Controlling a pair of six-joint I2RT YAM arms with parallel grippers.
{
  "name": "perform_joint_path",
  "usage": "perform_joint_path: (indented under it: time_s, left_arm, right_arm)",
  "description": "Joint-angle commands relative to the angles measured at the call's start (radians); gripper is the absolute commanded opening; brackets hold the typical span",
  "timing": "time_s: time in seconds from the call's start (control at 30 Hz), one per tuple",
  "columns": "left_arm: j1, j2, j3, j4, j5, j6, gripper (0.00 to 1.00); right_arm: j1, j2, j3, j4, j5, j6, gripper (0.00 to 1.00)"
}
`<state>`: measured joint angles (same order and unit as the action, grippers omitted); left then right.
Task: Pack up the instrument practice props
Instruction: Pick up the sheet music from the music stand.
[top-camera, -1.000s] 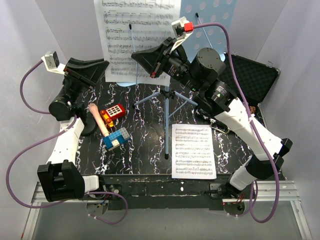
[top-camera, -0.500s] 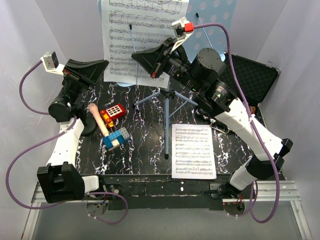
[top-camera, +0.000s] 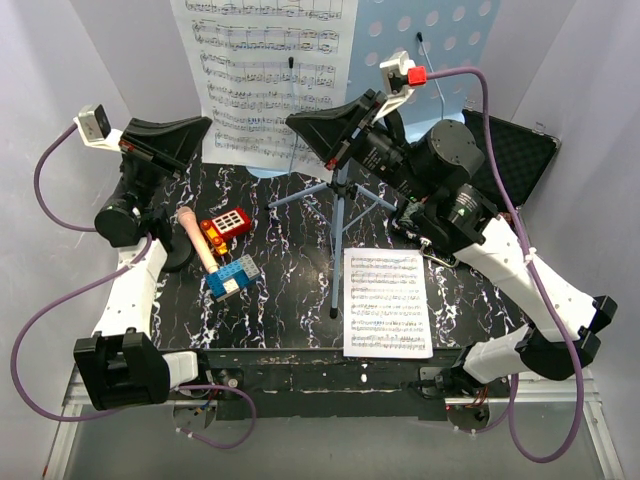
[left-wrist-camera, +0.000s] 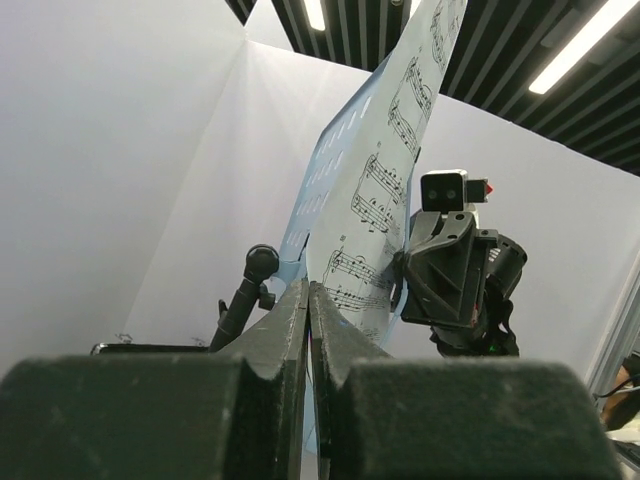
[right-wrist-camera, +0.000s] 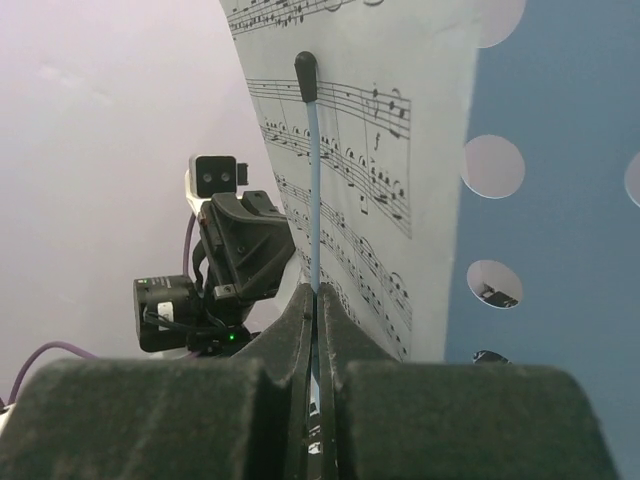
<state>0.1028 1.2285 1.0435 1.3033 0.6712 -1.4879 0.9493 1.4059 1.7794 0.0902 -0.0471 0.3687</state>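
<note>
The light-blue music stand (top-camera: 460, 60) stands upright on its tripod legs (top-camera: 335, 205) at the rear of the black marbled table (top-camera: 290, 300). A sheet-music page (top-camera: 265, 80) is held against the stand's perforated desk by a thin blue retainer arm (right-wrist-camera: 314, 180) with a black tip.

The left gripper (top-camera: 208, 127) is positioned at the page's lower left edge. Its jaws are pressed together, and the left wrist view shows the paper edge caught between them.

The right gripper (top-camera: 293, 122) is clamped on the lower part of the retainer arm, in front of the page.

A second page (top-camera: 388, 303) lies flat on the table, right of the tripod. The microphone (top-camera: 197, 236) is located near the left arm, beside a red toy (top-camera: 226, 222) and a blue block (top-camera: 232, 277). A black case (top-camera: 512, 155) lies open at the right rear.
</note>
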Motion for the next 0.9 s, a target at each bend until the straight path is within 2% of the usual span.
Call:
perform_joint_path:
  time_s: [0.0, 0.37, 0.87]
  left_arm:
    - [0.006, -0.038, 0.013, 0.051, -0.028, -0.025, 0.0]
    - [0.011, -0.069, -0.049, 0.008, -0.067, 0.006, 0.0]
    - [0.093, -0.052, -0.22, 0.059, -0.265, -0.092, 0.0]
  right_arm:
    - [0.005, -0.031, -0.038, -0.023, 0.0, 0.015, 0.01]
    - [0.003, -0.028, -0.022, -0.056, 0.02, 0.016, 0.01]
    - [0.003, -0.015, -0.012, -0.067, 0.041, 0.006, 0.01]
